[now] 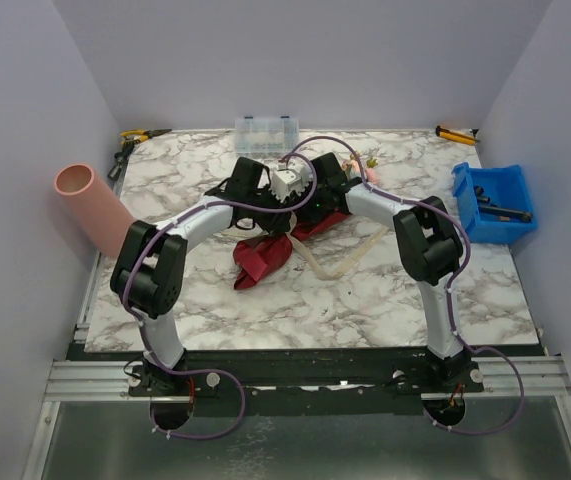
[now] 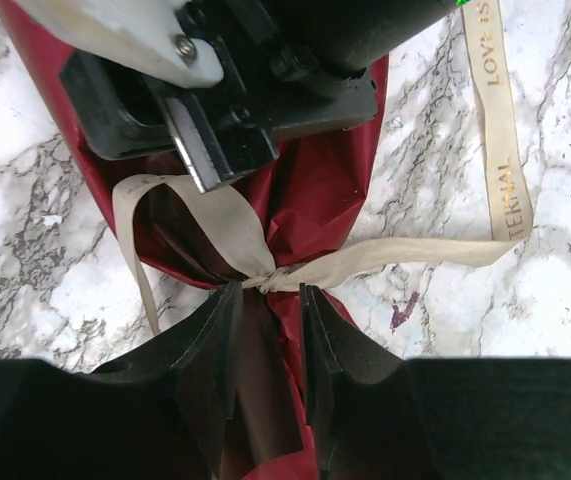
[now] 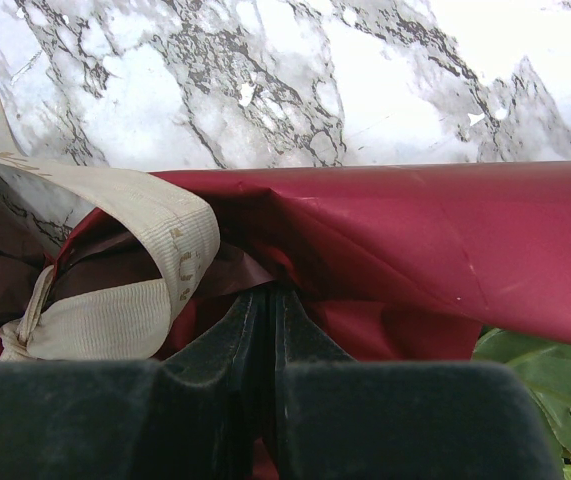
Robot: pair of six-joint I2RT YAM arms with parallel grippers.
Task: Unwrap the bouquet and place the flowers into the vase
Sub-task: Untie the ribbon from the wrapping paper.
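The bouquet [image 1: 262,258] lies mid-table, its dark maroon sheet [image 2: 325,190] tied with a beige ribbon [image 2: 215,215]. A long ribbon tail [image 1: 340,262] trails to the right. In the left wrist view my left gripper [image 2: 270,290] stands at the ribbon knot [image 2: 265,277], jaws parted, with the wrapped neck lying between them. My right gripper [image 3: 268,292] is shut on a fold of the maroon sheet [image 3: 415,240], next to a ribbon loop [image 3: 155,240]. Pink flowers [image 1: 369,172] poke out behind the right arm, and green leaves [image 3: 545,385] show. The salmon-pink vase [image 1: 90,205] stands upright at the table's left edge.
A blue bin [image 1: 492,203] with tools sits at the right edge. At the back edge there is a clear plastic box [image 1: 266,130], with hand tools at the back left [image 1: 140,135] and back right [image 1: 457,133]. Both arms cross over the table's middle.
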